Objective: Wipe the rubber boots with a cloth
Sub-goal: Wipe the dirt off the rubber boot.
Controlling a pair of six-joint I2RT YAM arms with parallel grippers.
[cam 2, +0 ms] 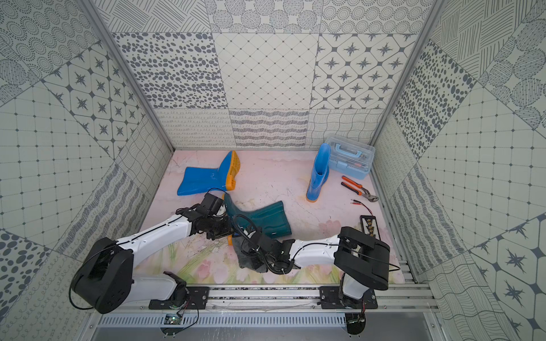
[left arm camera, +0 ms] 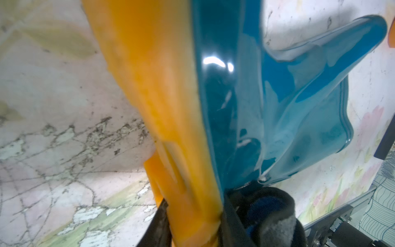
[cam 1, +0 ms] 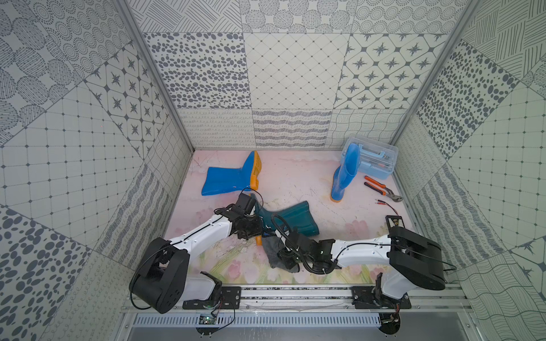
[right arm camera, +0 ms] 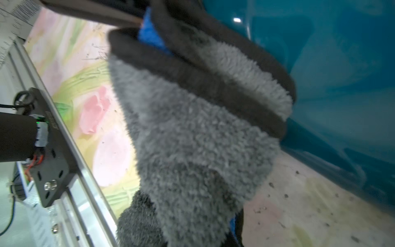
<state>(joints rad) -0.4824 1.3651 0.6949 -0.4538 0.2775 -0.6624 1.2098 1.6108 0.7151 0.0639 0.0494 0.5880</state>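
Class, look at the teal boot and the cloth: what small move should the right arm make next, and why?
Probably drag the cloth along the glossy side of the teal boot. The left gripper clamps its orange sole, steadying it, and the right gripper holds the cloth close beside that side.

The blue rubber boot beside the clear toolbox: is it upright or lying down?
Upright: the glossy blue rubber boot stands on its orange sole, shaft opening upward, in both top views.

In a top view, a lying boot point(cam 1: 227, 180) sits left of frame centre and a standing boot point(cam 1: 344, 177) right of centre, just before a box point(cam 1: 381, 165), with pliers point(cam 1: 385, 192) to its right. The centre boot point(cam 1: 298, 218) lies lower, between them, with the cloth point(cam 1: 270, 251) at its lower edge.
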